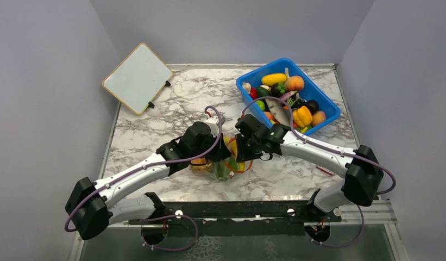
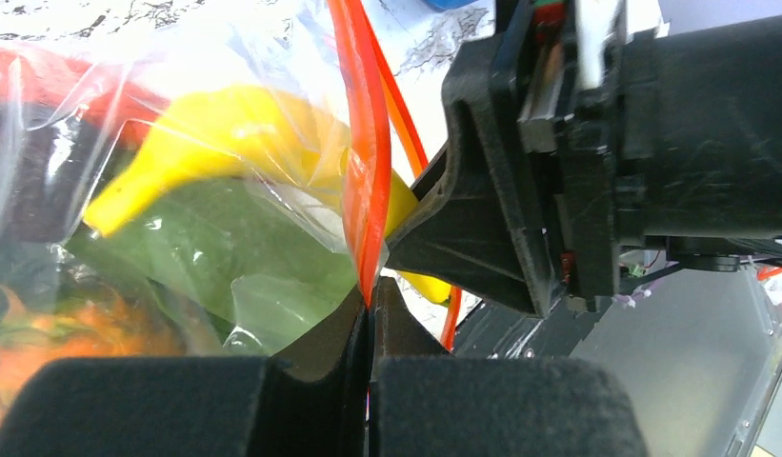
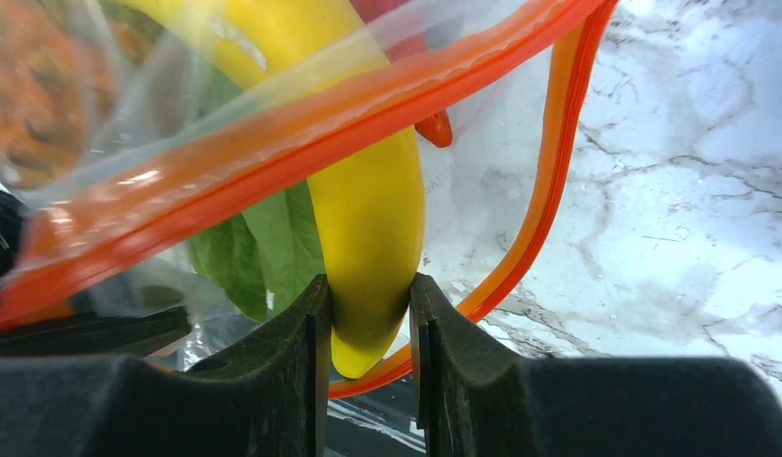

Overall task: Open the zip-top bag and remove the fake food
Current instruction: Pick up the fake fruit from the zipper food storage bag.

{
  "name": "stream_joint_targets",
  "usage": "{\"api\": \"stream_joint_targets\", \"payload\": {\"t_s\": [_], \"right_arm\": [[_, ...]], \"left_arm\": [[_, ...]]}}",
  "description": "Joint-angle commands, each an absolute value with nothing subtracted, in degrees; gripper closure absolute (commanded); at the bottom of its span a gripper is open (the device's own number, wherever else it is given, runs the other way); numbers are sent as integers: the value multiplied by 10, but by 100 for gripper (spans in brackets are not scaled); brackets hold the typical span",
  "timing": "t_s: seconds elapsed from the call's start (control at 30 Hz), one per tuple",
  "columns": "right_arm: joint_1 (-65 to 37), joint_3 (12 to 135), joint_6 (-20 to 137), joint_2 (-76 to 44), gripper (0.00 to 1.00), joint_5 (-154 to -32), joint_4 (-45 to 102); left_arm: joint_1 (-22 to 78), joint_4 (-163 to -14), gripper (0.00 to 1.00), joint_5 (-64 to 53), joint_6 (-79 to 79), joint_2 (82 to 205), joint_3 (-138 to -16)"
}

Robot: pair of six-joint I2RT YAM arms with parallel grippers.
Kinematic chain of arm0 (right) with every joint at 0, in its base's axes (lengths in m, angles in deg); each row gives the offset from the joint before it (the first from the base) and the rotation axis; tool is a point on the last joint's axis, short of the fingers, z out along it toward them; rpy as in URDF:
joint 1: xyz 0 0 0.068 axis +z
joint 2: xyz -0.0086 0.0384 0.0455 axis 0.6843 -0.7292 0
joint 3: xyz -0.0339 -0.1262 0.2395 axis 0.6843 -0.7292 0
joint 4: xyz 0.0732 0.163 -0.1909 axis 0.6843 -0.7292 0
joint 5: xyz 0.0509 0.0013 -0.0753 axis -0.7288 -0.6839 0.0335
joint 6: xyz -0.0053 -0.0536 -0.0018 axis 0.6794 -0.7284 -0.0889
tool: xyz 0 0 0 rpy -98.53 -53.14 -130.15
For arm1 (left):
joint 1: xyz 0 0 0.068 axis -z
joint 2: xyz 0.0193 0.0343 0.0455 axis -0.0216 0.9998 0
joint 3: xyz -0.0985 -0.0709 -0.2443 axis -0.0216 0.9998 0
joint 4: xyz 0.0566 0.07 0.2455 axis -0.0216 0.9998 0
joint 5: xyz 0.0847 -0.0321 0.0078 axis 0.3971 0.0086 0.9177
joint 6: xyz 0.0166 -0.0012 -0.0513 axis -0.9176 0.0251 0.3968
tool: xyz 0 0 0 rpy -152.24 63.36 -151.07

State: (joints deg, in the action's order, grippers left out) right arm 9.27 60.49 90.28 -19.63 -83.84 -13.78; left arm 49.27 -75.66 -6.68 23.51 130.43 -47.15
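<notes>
The left tool, clamped tight, is pinning the rim of the zip-top bag — seemingly as an anchor — while the part-closed right tool is gripping the banana.

The zip-top bag is clear and glossy, and its zip strip is red-orange. Through the plastic show a yellow banana, a green leaf and an orange pineapple. The table is white marble veined in grey. The bin is bright blue, and the whiteboard is white with a tan frame.
</notes>
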Motion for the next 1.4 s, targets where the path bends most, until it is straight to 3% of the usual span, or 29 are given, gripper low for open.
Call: {"api": "stream_joint_targets", "payload": {"t_s": [0.0, 0.1, 0.33, 0.63, 1.0, 1.37], "right_arm": [[95, 642, 909, -193, 80, -795, -164], [92, 664, 887, -211, 80, -837, -143], [83, 722, 888, -257, 80, -807, -184], [63, 726, 847, -235, 80, -837, -214], [64, 647, 803, -140, 80, -875, -282], [64, 597, 820, -122, 82, -892, -368]], "left_arm": [[492, -777, 100, -93, 230, 1320, -479], [494, -780, 100, -106, 230, 1326, -485], [502, -780, 100, -109, 230, 1322, -484], [506, -770, 100, -81, 224, 1310, -480], [506, -761, 100, -24, 222, 1293, -482], [506, -764, 100, -7, 224, 1288, -482]]}}
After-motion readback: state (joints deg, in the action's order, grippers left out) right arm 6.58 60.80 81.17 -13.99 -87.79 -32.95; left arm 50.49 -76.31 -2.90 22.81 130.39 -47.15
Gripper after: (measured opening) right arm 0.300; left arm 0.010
